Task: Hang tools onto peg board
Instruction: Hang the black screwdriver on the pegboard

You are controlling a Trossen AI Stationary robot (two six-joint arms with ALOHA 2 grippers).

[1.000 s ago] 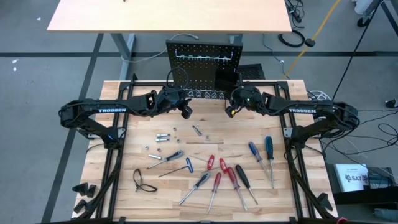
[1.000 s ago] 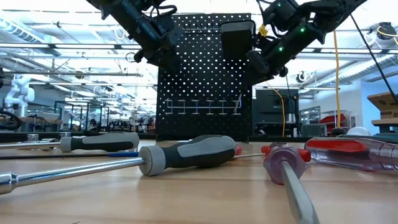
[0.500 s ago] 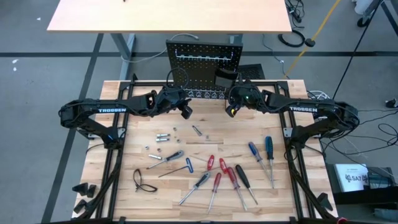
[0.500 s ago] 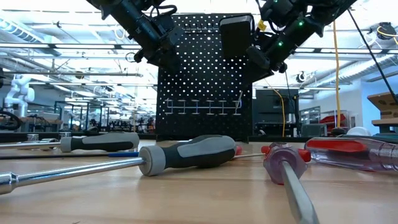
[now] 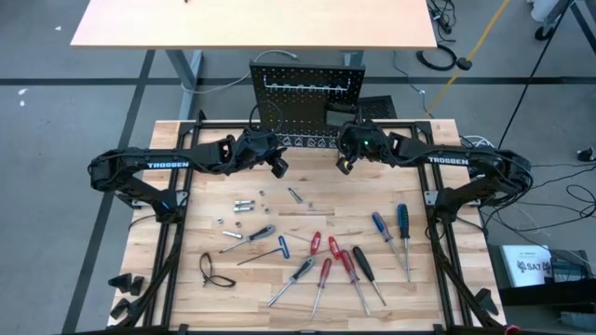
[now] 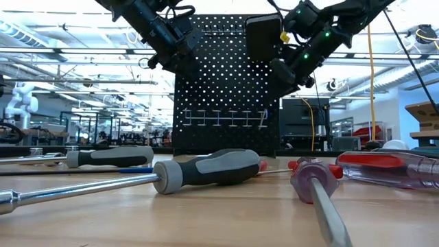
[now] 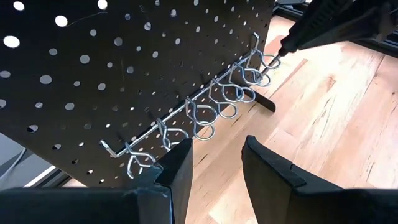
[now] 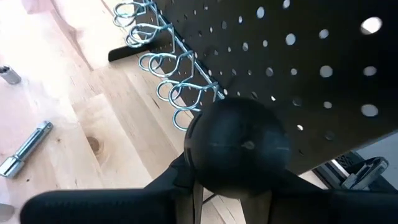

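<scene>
High view: the peg board (image 5: 305, 93) stands upright at the far edge of the tabletop (image 5: 186, 233), near the middle of that edge, with both arms reaching in toward its foot. The left gripper (image 5: 277, 167) hangs just in front of the board's left half; the right gripper (image 5: 346, 160) sits at the board's right half. The tools (image 5: 345, 261) lie loose across the near half of the tabletop, screwdrivers with red, blue and black handles toward the near right, small silver bits (image 5: 244, 205) toward the left centre. Low view: the peg board (image 6: 226, 82) rises behind the near screwdrivers, its silver hook rail (image 6: 221, 118) empty; the left arm enters above the board's left side and the right arm above its right side, the latter carrying a black-headed tool (image 6: 262, 36) against the upper panel. Left wrist view: the left gripper (image 7: 214, 162) has its fingers (image 7: 180, 168) parted with nothing between them, facing the hook rail (image 7: 199, 112); the shaft tip (image 7: 280, 51) of the tool held by the other arm meets the rail's end hook. Right wrist view: the right gripper (image 8: 227, 193) is closed around the thin shaft of the black-headed tool, directly in front of the perforated panel and beside the rail (image 8: 168, 68).
</scene>
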